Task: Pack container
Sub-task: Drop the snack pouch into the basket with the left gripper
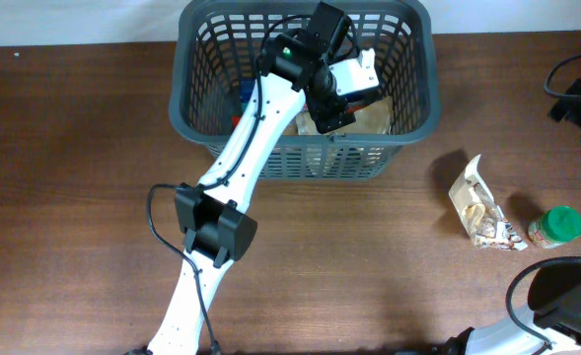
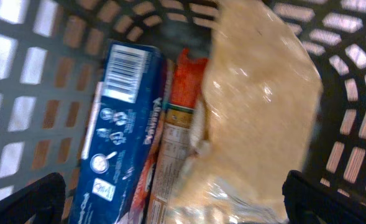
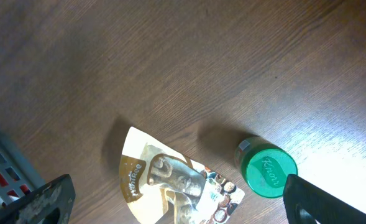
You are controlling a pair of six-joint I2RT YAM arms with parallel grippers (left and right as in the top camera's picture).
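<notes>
- Left gripper (image 2: 173,190): released, jaws spread wide, nothing grasped. It hangs inside the container over a clear bag of pale beige contents (image 2: 257,106).
- Right gripper (image 3: 176,196): also released, jaws wide and empty. It is above the table with a snack pouch (image 3: 170,180) directly beneath.
- A green-lidded jar (image 3: 266,169) stands at 3 o'clock of the pouch, close but apart.
- Room in the container is tight. A blue box (image 2: 117,124) lies at 9 o'clock of the bag, with an orange-red pack (image 2: 183,93) wedged between them. The lattice wall is close at the bag's 3 o'clock.
- Container (image 1: 389,158): dark grey, slotted lattice sides, thick rim, upright at 12 o'clock of the wooden table (image 1: 73,197).
- Pouch and jar lie well apart from the container, toward 4 o'clock — open wood between.
</notes>
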